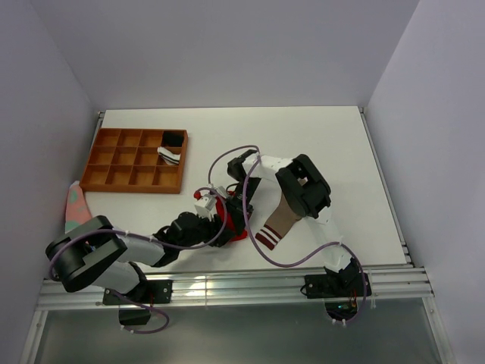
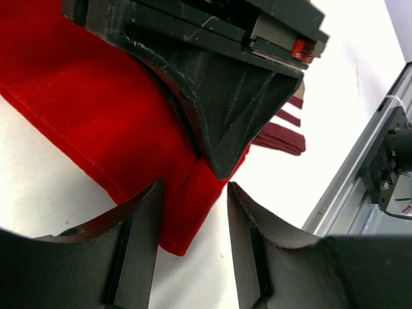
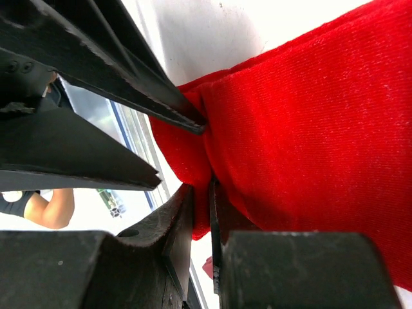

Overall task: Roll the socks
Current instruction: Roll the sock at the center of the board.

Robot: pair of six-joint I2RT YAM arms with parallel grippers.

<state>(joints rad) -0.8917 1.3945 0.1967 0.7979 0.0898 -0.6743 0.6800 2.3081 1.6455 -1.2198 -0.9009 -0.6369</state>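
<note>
The right gripper [image 3: 201, 190] is nearly closed, pinching a thin fold of the red sock [image 3: 309, 116] at the lower centre of its wrist view. The left gripper [image 2: 193, 193] stands partly open, one finger on either side of the sock's end without clamping it. The two meet at the centre of the overhead view, near the front edge of the white table [image 1: 303, 136]. The likely risk is that the pinch holds only a small fold of soft, stretchy knit, so a pull could slip it free and let the fabric spring flat. The two black grippers also sit very close together and could knock. The red sock is a fine-ribbed knit, matte and thick, creased where it is gripped. Just to its right lies the tan sock [image 1: 284, 212], flat, with a maroon-and-white striped cuff [image 1: 265, 236]. A wooden tray [image 1: 132, 187] of square compartments sits at upper left.
</note>
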